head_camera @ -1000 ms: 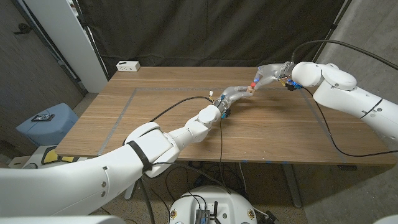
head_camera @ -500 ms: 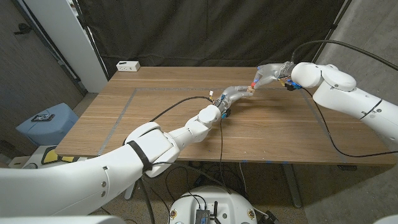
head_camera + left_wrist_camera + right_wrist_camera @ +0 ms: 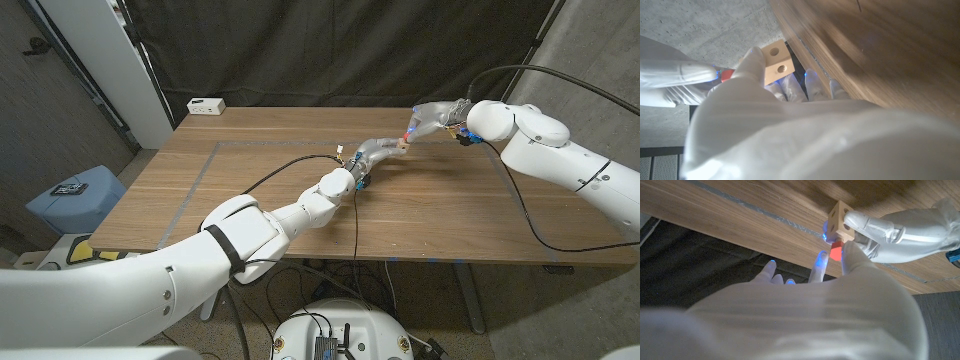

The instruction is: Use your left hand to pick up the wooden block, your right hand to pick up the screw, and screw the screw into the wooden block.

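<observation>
red plastic marks the screw [image 3: 836,251], pinched at its head in the fingertips of the right hand [image 3: 805,305], whose other fingers are spread and point toward the counter [image 3: 715,215]. the screw's tip is at one face of the wooden block [image 3: 841,220], and the shank is hidden, so how deep it sits cannot be told. the left hand [image 3: 760,105] grips that block between thumb and fingers, holding it up off the counter with two of its drilled holes facing the left wrist camera. in the head view the two hands [image 3: 372,153] [image 3: 425,118] meet above the far middle of the counter, the block [image 3: 401,145] and the red head [image 3: 407,131] just between them. the step in hand looks to be the screwing itself. to do it well, the left hand should keep the block rigid and not let it roll in the grip, while the right hand keeps the screw square to the hole and turns it in short twists, pressing lightly inward. a tilted shank could bind or slip out of the hole.
</observation>
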Controlling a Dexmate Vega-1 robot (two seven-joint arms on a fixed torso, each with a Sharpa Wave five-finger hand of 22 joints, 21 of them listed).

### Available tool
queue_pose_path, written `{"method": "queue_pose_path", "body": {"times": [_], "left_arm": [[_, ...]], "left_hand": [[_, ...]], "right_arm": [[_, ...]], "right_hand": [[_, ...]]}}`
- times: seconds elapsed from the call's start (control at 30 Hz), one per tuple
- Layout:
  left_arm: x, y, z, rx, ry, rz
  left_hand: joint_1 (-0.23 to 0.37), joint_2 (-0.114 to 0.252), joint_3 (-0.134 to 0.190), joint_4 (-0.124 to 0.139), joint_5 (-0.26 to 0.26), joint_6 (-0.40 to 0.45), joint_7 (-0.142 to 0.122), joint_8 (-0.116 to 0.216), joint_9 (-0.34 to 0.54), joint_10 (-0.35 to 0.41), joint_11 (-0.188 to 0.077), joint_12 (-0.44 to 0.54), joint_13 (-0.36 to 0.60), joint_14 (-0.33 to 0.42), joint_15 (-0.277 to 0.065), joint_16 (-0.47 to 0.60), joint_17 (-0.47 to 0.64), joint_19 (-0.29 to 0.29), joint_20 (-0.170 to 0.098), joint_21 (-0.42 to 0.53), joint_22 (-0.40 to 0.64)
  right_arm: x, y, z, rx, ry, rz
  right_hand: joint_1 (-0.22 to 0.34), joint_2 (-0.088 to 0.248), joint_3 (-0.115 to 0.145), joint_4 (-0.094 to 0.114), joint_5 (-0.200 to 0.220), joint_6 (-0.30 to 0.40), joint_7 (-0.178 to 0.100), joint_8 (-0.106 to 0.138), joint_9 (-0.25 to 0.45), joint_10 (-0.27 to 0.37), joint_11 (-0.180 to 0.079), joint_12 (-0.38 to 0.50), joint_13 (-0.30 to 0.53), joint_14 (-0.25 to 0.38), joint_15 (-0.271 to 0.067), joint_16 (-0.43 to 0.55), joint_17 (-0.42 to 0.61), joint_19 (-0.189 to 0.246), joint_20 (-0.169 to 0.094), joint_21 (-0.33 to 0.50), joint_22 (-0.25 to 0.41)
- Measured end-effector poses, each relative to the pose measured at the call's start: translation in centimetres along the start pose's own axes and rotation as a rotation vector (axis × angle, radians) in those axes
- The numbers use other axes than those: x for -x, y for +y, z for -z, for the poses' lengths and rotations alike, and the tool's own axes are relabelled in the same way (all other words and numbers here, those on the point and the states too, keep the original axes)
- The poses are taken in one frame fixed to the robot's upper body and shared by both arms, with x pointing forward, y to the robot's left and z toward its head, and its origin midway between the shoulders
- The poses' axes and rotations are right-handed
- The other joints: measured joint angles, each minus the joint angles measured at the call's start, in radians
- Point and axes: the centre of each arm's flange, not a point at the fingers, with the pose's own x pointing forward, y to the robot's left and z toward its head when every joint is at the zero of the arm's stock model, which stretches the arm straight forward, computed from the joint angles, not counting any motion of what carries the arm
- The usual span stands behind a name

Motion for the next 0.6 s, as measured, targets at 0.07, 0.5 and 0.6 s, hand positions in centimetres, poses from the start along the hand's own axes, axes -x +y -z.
{"method": "queue_pose_path", "body": {"times": [0.07,0.5,0.6], "left_arm": [[-0.01,0.01,0.02,0.000,0.002,0.000],[-0.07,0.10,0.04,0.000,0.007,0.001],[-0.07,0.11,0.05,0.001,0.008,0.001]], "left_hand": [[0.000,0.000,0.000,0.000,0.000,0.000,0.000,0.000,0.000,0.000,0.000,0.000,0.000,0.000,0.000,0.000,0.000,0.000,0.000,0.000,0.000],[0.004,0.004,0.000,0.000,0.006,0.006,0.002,-0.007,0.000,-0.004,0.000,-0.004,0.000,0.000,0.000,0.000,0.000,0.000,0.000,0.000,0.000],[0.007,0.001,0.000,0.000,0.006,0.006,0.002,-0.006,-0.001,-0.004,0.001,-0.005,0.000,0.000,0.000,0.000,0.000,0.000,0.000,0.000,0.000]], "right_arm": [[-0.05,-0.01,-0.03,-0.001,0.000,0.001],[-0.30,0.06,-0.11,-0.001,0.000,0.006],[-0.33,0.05,-0.13,0.000,0.001,0.009]], "right_hand": [[0.001,-0.001,0.000,0.000,0.000,0.007,0.000,0.004,0.001,0.001,-0.001,0.000,0.000,0.004,0.004,0.002,0.000,0.000,0.000,0.000,0.000],[0.001,-0.001,0.004,0.004,0.000,0.023,-0.005,0.023,0.014,0.027,-0.005,0.004,0.000,0.018,-0.004,0.008,0.000,0.011,0.000,0.005,0.000],[0.001,-0.001,0.004,0.004,0.000,0.032,-0.004,0.031,0.015,0.030,-0.008,0.004,0.000,0.022,-0.007,0.008,0.003,0.014,-0.003,0.008,0.000]]}}
